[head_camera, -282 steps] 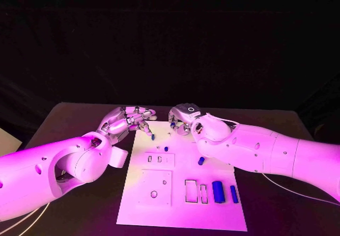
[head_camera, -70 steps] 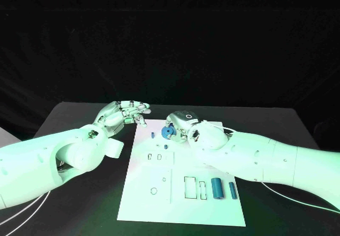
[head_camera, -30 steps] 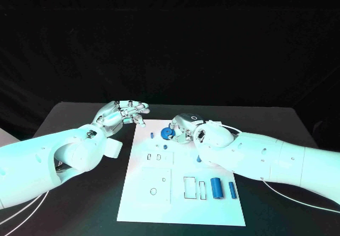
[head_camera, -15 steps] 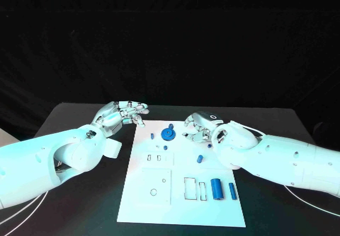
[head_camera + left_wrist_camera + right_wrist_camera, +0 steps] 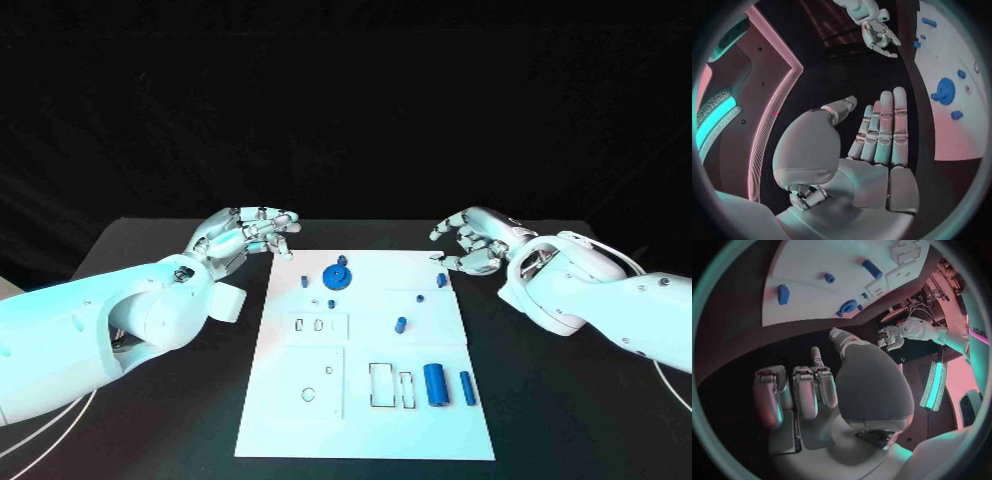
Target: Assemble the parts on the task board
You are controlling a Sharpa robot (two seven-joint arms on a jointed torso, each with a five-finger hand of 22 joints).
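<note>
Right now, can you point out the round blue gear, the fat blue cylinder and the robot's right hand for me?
Blue gear (image 5: 340, 274), head view, on its round face.
Fat blue cylinder (image 5: 436, 385), head view, middle of its side.
Right hand (image 5: 470, 240), head view, middle of the palm, fingers curled and holding nothing.

the blue gear (image 5: 339, 274) now sits on the task board (image 5: 433, 420) near its far end, no longer gripped by the right hand (image 5: 469, 243). that hand is now off the board's far right corner, fingers loosely curled, holding nothing.
</note>
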